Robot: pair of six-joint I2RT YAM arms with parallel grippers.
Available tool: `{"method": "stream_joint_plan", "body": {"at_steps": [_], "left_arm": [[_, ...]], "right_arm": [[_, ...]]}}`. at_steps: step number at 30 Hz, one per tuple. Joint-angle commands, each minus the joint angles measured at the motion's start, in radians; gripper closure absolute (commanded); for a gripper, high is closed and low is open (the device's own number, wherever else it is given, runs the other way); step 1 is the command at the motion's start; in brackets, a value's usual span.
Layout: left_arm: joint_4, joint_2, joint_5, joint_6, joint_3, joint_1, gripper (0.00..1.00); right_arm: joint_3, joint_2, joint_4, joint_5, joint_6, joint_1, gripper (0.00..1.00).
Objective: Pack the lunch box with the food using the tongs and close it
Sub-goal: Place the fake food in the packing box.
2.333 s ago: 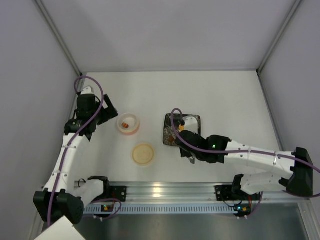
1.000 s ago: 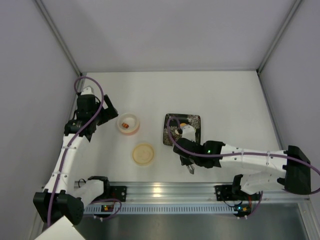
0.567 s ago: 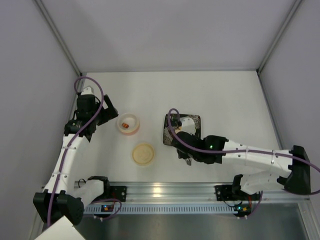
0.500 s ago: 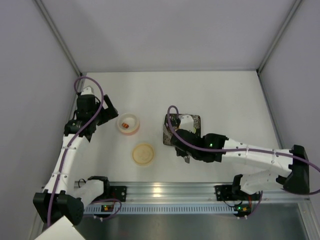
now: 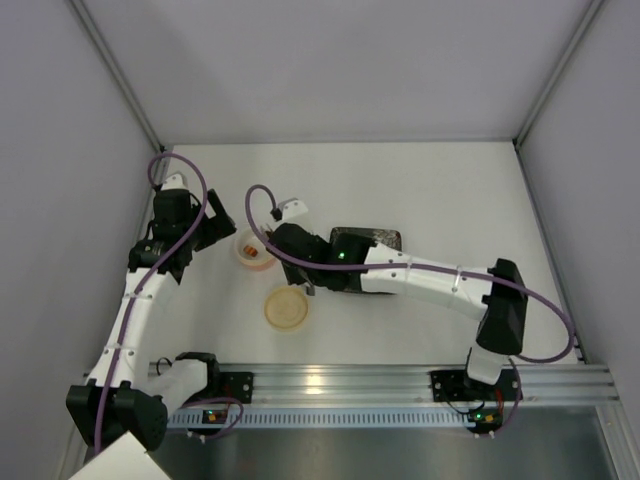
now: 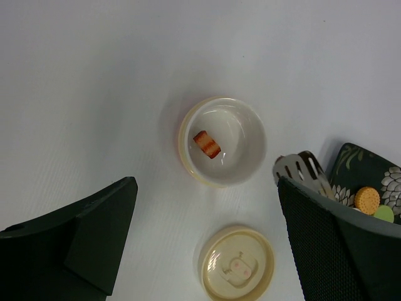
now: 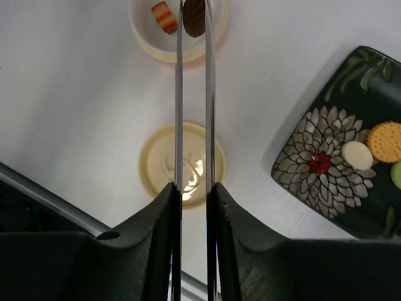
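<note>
The lunch box point(image 5: 257, 250) is a small round tub left of centre, with one orange-red piece point(image 6: 207, 144) lying in its white inside. My right gripper point(image 7: 194, 188) is shut on the tongs point(image 7: 178, 113), squeezing their two thin arms nearly parallel. The tong tips pinch a dark brown piece point(image 7: 194, 15) over the lunch box point(image 7: 153, 39). More food lies on the black floral plate point(image 7: 326, 188): an orange round point(image 7: 383, 141), a cream oval point(image 7: 357, 155) and a green piece point(image 7: 396, 173) at the frame edge. My left gripper point(image 5: 218, 225) hangs open left of the box, holding nothing.
The flat cream lid point(image 5: 286, 308) lies on the table just in front of the lunch box, under the tongs in the right wrist view. My right arm point(image 5: 420, 278) stretches across the plate point(image 5: 378, 236). White walls enclose the table; a metal rail runs along the near edge.
My right arm has swung left from the plate to the lunch box, carrying the tongs with the brown piece. The left arm has stayed still.
</note>
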Motion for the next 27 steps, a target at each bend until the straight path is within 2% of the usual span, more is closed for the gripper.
{"method": "stream_joint_plan", "body": {"at_steps": [1,4,8,15,22,27], "left_arm": [[0.038,-0.007,-0.015,0.008,-0.008,0.006,0.01],[0.038,-0.010,-0.017,0.008,-0.009,0.006,0.01],[0.038,-0.010,-0.018,0.009,-0.011,0.006,0.01],[0.038,-0.010,-0.011,0.009,-0.011,0.006,0.01],[0.038,-0.012,-0.009,0.009,-0.011,0.006,0.01],[0.036,-0.013,-0.009,0.009,-0.011,0.006,0.01]], "right_arm": [[0.125,0.075,0.039,-0.056,-0.062,0.000,0.79],[0.214,0.151,0.032,-0.084,-0.073,-0.004,0.80],[0.242,0.215,0.031,-0.112,-0.073,-0.017,0.79],[0.233,0.233,0.034,-0.116,-0.068,-0.032,0.74],[0.230,0.233,0.029,-0.113,-0.069,-0.043,0.64],[0.224,0.224,0.032,-0.110,-0.074,-0.049,0.61]]}}
